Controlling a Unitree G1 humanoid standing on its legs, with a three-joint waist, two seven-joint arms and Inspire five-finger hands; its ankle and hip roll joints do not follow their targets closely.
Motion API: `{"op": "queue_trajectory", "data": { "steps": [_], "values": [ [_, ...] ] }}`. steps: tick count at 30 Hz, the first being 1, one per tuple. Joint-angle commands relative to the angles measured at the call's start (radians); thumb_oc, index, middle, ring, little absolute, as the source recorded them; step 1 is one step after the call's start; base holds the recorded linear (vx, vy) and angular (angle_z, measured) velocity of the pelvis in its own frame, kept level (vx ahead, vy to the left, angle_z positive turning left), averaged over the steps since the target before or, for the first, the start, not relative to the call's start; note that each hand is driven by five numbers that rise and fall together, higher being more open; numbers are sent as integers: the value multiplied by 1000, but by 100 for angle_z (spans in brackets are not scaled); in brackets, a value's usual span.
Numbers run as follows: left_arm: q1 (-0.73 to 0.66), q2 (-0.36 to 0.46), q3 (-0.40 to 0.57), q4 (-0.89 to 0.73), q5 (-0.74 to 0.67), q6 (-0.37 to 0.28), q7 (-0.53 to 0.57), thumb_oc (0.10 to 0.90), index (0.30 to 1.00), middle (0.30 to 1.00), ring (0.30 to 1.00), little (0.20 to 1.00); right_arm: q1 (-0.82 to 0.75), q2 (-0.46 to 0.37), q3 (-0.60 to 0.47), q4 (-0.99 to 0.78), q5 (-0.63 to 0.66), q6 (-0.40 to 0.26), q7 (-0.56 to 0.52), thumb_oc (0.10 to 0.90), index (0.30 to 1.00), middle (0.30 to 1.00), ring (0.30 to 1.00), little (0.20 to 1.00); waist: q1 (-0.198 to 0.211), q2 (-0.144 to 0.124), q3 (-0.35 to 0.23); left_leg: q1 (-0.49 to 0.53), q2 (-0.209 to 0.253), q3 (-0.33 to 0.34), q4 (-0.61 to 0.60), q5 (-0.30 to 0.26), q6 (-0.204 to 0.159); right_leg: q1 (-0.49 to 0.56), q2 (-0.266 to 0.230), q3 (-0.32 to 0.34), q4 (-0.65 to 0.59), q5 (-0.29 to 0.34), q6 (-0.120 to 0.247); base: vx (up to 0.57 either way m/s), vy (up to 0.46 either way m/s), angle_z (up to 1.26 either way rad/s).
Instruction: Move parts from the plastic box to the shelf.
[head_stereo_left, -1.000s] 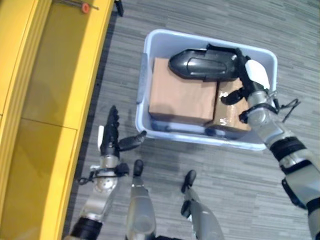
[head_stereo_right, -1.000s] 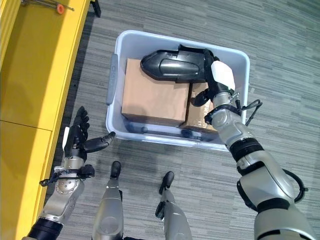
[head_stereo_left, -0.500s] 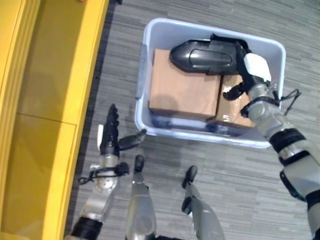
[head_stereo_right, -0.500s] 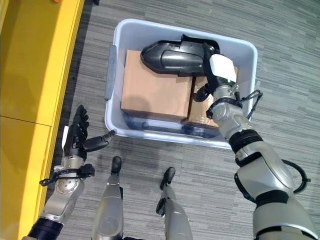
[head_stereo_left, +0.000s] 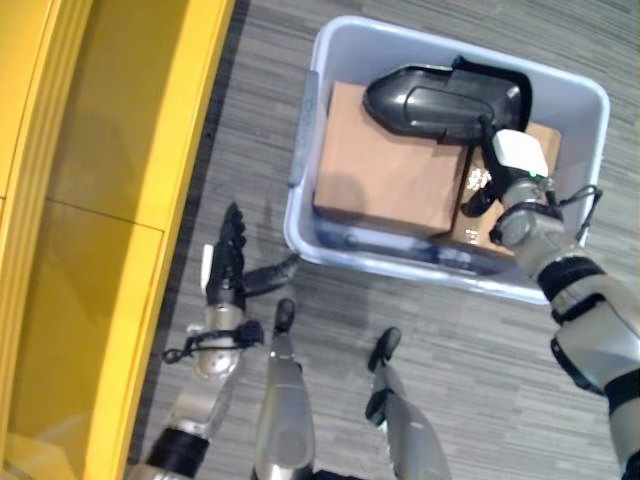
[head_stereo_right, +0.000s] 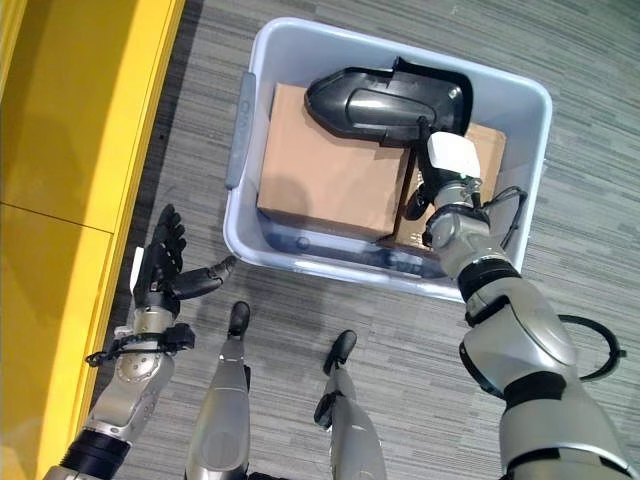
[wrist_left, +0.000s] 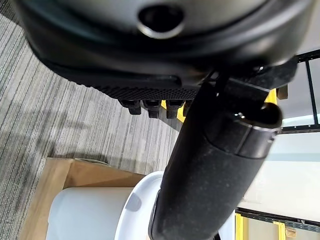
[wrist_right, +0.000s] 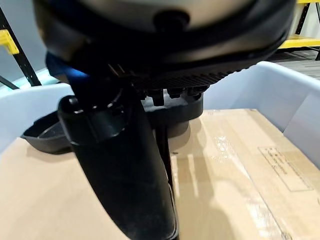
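A pale blue-grey plastic box (head_stereo_left: 302, 150) stands on the floor. It holds a large cardboard box (head_stereo_left: 385, 185) and a smaller cardboard box (head_stereo_right: 490, 150). A black moulded plastic part (head_stereo_left: 440, 100) lies on top of both. My right hand (head_stereo_left: 510, 165), with a white cover on its back, is inside the plastic box over the smaller cardboard box. Its straight fingers (wrist_right: 170, 92) reach the near edge of the black part (wrist_right: 45, 135), and the hand is open. My left hand (head_stereo_left: 225, 275) hovers open over the floor between the shelf and the plastic box, thumb pointing at the box.
The yellow shelf (head_stereo_left: 110, 150) runs along the left side, close to the plastic box's left handle (head_stereo_right: 245, 130). Grey striped carpet (head_stereo_left: 430, 320) lies around the box.
The camera has shifted, so the plastic box sits further right. My right hand has moved down near the black part's right end. The left hand stays put.
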Motion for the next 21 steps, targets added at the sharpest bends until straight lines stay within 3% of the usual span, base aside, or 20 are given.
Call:
{"op": "queue_trajectory", "data": {
  "steps": [1, 7, 13, 21],
  "values": [
    [-35, 31, -54, -129, -14, -118, -2, 900, 1000, 1000, 1000, 1000, -160, -86, 37, 3, -18, -15, -17, 900, 1000, 1000, 1000, 1000, 33, 59, -19, 60, 33, -24, -76, 30, -2, 54, -126, 18, 43, -3, 85, 0, 0, 0],
    [-47, 24, -48, -109, -15, -118, 1, 900, 1000, 1000, 1000, 1000, -119, -38, 50, -70, -22, -31, 18, 900, 1000, 1000, 1000, 1000, 35, 54, -19, 54, 36, -25, -79, 28, -2, 51, -128, 17, 37, 0, 84, 0, 0, 0],
    [-46, 14, -31, -101, -16, -109, 13, 900, 1000, 1000, 1000, 1000, -85, 3, 8, -220, 87, -57, 37, 900, 1000, 1000, 1000, 1000, 25, 37, -19, 53, 41, -25, -83, 28, -3, 43, -127, 18, 35, 1, 82, 4, 3, 1],
    [-19, 29, 20, -104, 4, -90, 34, 900, 1000, 1000, 1000, 1000, -11, 20, -52, -587, 271, -108, 77, 900, 1000, 1000, 1000, 1000, 0, -14, -19, 64, 49, -15, -89, 19, -8, 42, -126, 15, 31, 1, 76, 2, 0, 0]
  ]
}}
